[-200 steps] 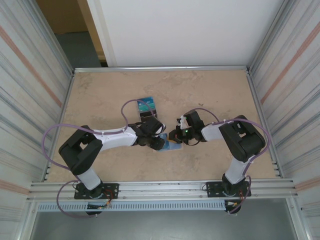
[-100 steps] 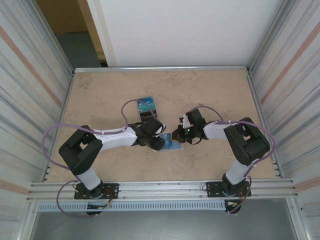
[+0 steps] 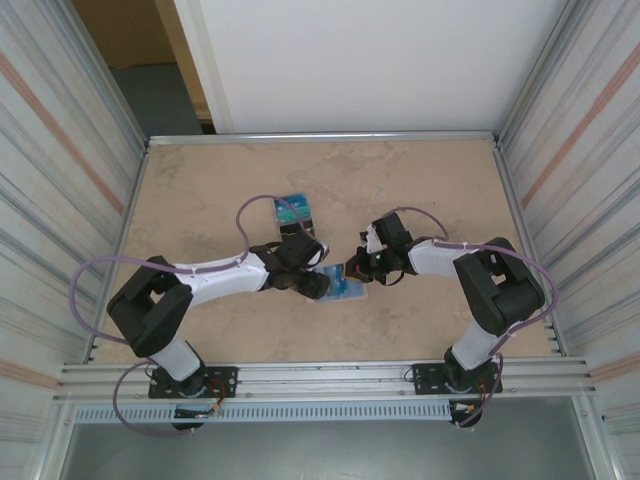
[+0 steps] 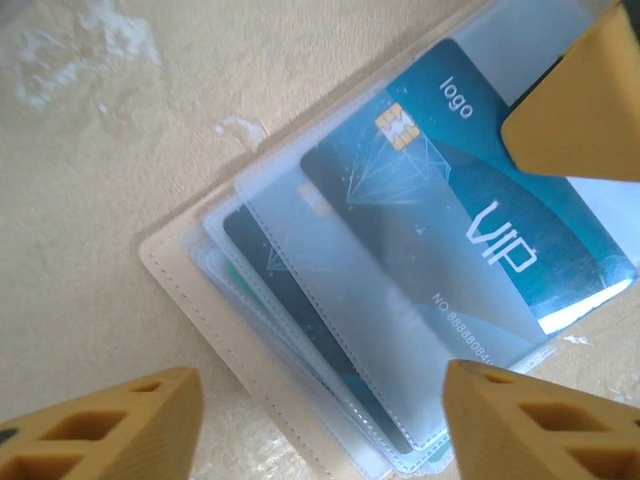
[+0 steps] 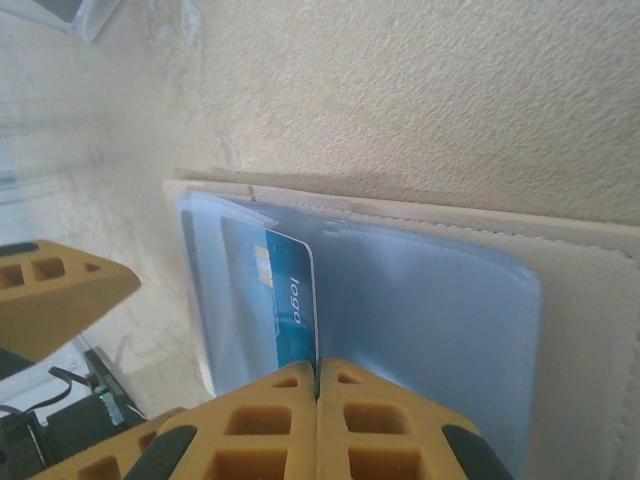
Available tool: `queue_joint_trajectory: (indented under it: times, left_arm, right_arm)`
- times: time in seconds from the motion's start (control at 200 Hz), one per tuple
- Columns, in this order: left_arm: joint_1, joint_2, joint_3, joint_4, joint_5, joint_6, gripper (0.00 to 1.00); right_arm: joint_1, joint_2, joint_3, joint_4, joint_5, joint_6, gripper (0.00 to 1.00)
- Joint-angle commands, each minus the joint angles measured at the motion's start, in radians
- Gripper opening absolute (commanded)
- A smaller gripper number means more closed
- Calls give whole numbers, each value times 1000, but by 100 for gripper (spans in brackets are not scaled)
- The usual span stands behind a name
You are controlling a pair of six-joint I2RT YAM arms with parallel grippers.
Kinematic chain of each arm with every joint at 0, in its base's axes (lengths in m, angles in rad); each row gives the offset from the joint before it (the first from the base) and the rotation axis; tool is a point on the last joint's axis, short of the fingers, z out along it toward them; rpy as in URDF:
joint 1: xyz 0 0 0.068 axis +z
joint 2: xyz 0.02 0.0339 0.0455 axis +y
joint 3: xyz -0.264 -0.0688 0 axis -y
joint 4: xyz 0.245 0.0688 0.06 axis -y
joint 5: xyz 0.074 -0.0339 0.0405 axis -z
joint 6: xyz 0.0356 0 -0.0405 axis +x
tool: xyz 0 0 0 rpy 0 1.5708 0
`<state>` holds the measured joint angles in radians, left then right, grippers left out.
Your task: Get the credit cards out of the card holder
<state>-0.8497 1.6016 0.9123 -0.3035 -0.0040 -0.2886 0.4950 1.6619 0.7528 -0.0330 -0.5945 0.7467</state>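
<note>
The beige card holder [image 3: 350, 291] lies open on the table between my two grippers, its clear pockets fanned out [image 4: 300, 300]. A blue credit card [image 4: 470, 230] printed "VIP" sticks partway out of one pocket. My right gripper [image 5: 318, 375] is shut on that card's edge [image 5: 292, 300], low over the holder's pale blue inside [image 5: 430, 310]. My left gripper [image 4: 320, 385] is open, its fingers straddling the pocket stack and the holder's beige edge [image 4: 200, 310] without pinching anything. More cards show dimly inside the other pockets.
A small pile of blue, teal and dark cards [image 3: 293, 214] lies on the table just behind the left gripper [image 3: 320, 283]. Metal walls and rails enclose the tan tabletop [image 3: 430, 180], with open surface at the back and sides.
My left gripper's fingers have spread apart, letting go of the pockets. The right gripper has stayed shut on the blue card and shifted slightly rightward.
</note>
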Motion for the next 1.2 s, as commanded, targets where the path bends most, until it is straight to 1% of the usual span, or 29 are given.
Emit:
queue_joint_trajectory:
  times: [0.0, 0.03, 0.08, 0.1, 0.175, 0.456, 0.742, 0.832, 0.937, 1.072, 1.143, 1.193]
  left_arm:
    - [11, -45, 28, -8, -34, -4, 74]
    - [10, -42, 29, 0, -40, -1, 75]
    - [11, -28, 35, 7, -42, 6, 87]
    - [11, -19, 39, 7, -42, 12, 90]
    - [11, 11, 51, 15, -44, 22, 93]
    - [9, 98, 83, 35, -61, 51, 96]
    - [9, 145, 107, 4, -70, 59, 97]
    - [11, 153, 106, 0, -65, 54, 97]
    - [11, 154, 103, -3, -63, 49, 97]
    - [10, 160, 95, -7, -59, 49, 97]
    - [10, 167, 96, -6, -53, 49, 97]
    - [10, 172, 96, -7, -46, 47, 97]
  right_arm:
    - [-5, -30, 8, -54, 36, -18, 0]
    - [-6, -32, 7, -56, 37, -17, 0]
    - [-6, -37, 5, -59, 40, -17, 0]
    - [-6, -37, 4, -59, 42, -17, 0]
    - [-6, -38, -1, -59, 45, -18, 0]
    - [-6, -45, -19, -53, 49, -11, 0]
    - [-7, -85, -46, -60, 70, -1, 0]
    - [-6, -86, -64, -20, 48, 22, 0]
    - [-6, -80, -98, 80, -1, 72, 0]
    - [-6, -68, -124, 175, -47, 115, 9]
    - [-6, -62, -129, 194, -55, 123, 14]
    - [-6, -56, -132, 207, -59, 129, 15]
